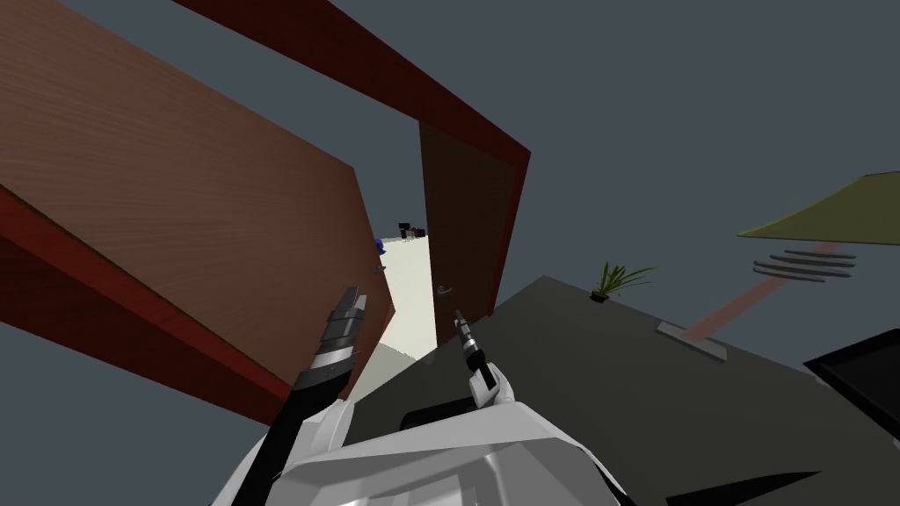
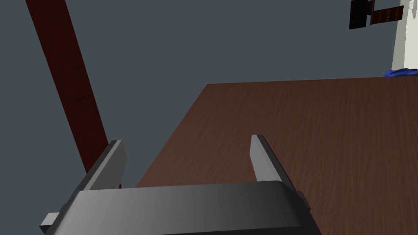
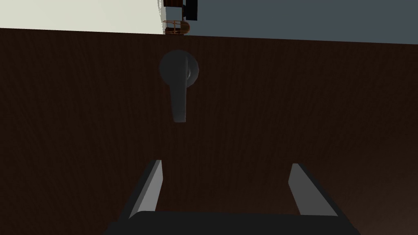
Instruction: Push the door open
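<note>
A dark red frame point(image 1: 479, 119) holds two brown leaves of the door, and the darker right leaf point(image 1: 461, 220) carries a grey handle point(image 1: 445, 288). Left of that leaf lies pale floor point(image 1: 413, 290), then the lighter left leaf point(image 1: 176, 202) with the left tool point(image 1: 353, 297) close beside it. The right tool point(image 1: 458, 318) points up just below the handle. A green plant point(image 1: 617, 279) stands to that leaf's right.

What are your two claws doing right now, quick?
Left claw: open, holding nothing, at the brown door.
Right claw: open, holding nothing, facing the handle on the dark door.
</note>
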Robot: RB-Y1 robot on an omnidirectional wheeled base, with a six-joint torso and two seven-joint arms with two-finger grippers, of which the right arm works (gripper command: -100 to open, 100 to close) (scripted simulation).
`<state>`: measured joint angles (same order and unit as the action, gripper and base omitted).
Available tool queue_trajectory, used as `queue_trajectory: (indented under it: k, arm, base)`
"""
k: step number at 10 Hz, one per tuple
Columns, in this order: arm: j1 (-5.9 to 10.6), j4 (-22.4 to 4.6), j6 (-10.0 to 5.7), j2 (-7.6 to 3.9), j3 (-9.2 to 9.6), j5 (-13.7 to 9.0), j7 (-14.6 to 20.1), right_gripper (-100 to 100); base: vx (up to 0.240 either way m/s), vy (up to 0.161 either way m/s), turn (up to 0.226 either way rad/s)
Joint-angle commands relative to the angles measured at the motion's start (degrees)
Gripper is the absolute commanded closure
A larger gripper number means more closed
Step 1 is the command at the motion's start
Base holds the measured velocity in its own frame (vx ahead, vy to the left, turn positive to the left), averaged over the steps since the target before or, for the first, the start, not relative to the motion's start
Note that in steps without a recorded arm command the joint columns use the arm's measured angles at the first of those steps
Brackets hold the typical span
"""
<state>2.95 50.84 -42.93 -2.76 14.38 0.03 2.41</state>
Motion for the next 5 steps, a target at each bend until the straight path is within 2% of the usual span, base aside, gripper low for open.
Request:
queue_trajectory:
  k: [1, 2, 5]
  arm:
    - [0.79, -1.9, -0.42, 0.24, 0.21, -0.1, -0.1, -100]
    - [1.64, -4.0, -0.70, 0.60, 0.48, -0.2, -0.2, -100]
    - [3.01, -7.2, -1.15, 1.34, 0.92, -0.5, -0.5, -100]
  base:
    - [0.074, -0.045, 0.041]
    - [0.100, -0.062, 0.069]
    - [0.118, -0.073, 0.048]
